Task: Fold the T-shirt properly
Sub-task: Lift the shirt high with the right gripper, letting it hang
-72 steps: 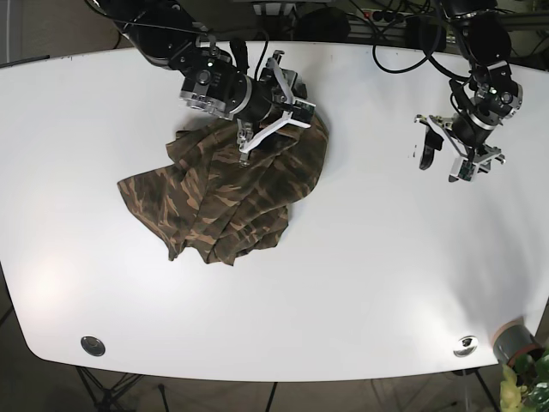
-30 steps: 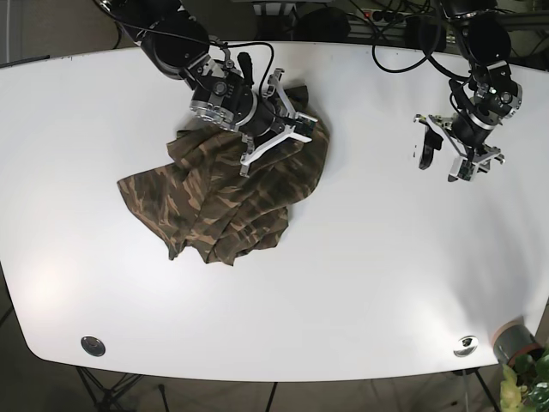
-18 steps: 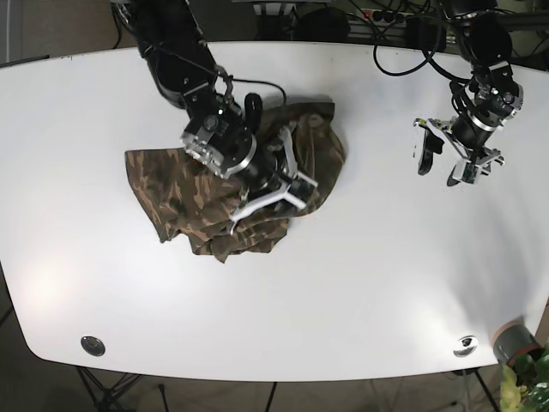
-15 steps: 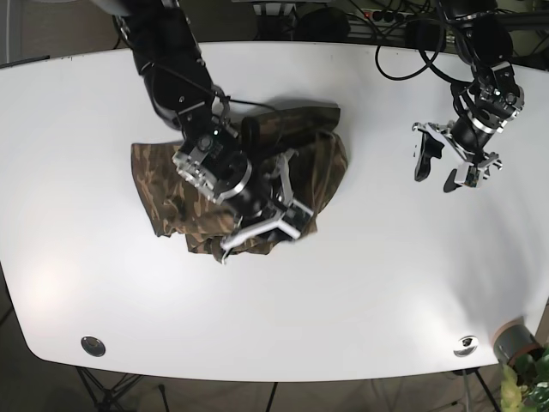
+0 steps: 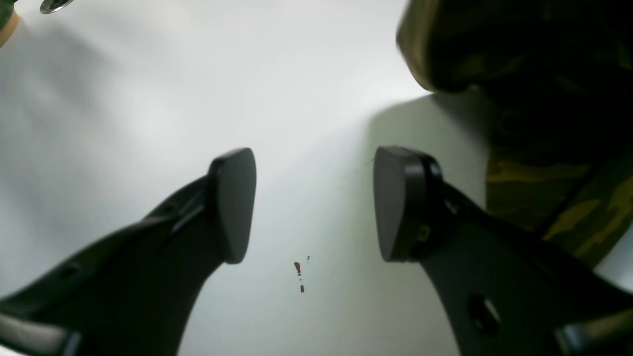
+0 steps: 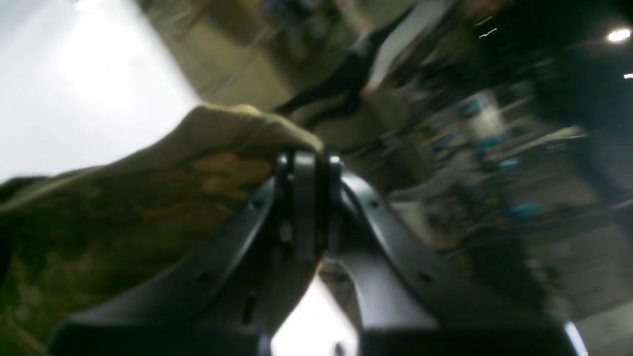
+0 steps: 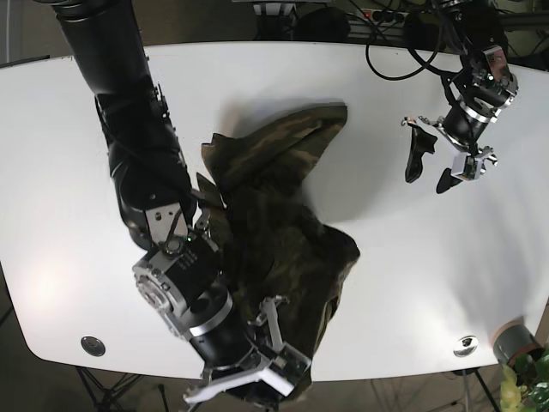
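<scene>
**Camouflage shirt lifted off the table by the right arm**

The camouflage T-shirt (image 7: 274,215) hangs stretched across the middle of the white table (image 7: 412,283). One end lies toward the far side near the table's centre, and the rest rises in a long draped band to the near edge. There the cloth is bunched at the right gripper (image 7: 257,378), seen at the bottom centre of the base view and raised high toward the camera. In the right wrist view the black fingers (image 6: 306,198) are pressed together with a fold of the T-shirt's fabric pinched at their tips, the room behind blurred.

The left gripper (image 7: 439,160) hovers over bare table on the right of the base view, well apart from the lifted cloth's near end. Its two black pads (image 5: 232,202) stand wide apart with nothing between them. A dark fold of the shirt fills the upper right corner of the left wrist view.

A round metal fitting (image 7: 93,346) sits near the table's near left corner, and another (image 7: 465,345) sits near the near right corner.
</scene>
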Controlling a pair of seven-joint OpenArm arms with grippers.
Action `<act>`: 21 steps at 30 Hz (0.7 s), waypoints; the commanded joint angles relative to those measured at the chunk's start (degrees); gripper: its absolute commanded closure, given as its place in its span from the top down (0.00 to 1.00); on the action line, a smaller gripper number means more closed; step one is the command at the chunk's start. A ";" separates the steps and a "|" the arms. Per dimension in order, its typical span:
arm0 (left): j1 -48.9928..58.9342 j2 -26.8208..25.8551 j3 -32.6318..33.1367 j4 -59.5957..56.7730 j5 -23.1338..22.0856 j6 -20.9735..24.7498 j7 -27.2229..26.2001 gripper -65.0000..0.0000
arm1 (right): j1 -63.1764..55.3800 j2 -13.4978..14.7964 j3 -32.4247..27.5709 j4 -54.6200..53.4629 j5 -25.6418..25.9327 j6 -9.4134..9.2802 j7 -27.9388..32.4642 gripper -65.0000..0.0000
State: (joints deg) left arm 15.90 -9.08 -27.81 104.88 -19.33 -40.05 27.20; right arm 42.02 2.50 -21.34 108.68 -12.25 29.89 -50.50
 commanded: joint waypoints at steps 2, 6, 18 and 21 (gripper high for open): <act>-0.30 0.86 -0.36 1.62 -0.84 0.05 -1.49 0.53 | 8.57 -0.26 0.64 -1.91 -0.28 -0.04 -0.09 0.03; -0.30 2.18 -0.36 1.62 -0.84 0.05 -1.49 0.53 | 14.46 -0.26 1.52 -4.55 -0.72 1.54 -0.18 0.03; 3.04 -1.16 10.89 0.22 -0.76 0.05 -1.49 0.54 | 32.78 -0.44 3.28 -14.13 -0.63 1.63 -3.96 0.03; 2.78 -1.60 14.05 -0.92 -0.76 0.05 -1.49 0.57 | 32.78 -0.44 3.28 -15.19 -0.63 1.63 -4.22 0.03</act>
State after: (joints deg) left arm 19.11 -10.26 -14.68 103.63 -18.92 -39.77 27.44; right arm 73.34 2.20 -18.39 93.76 -12.25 31.97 -55.35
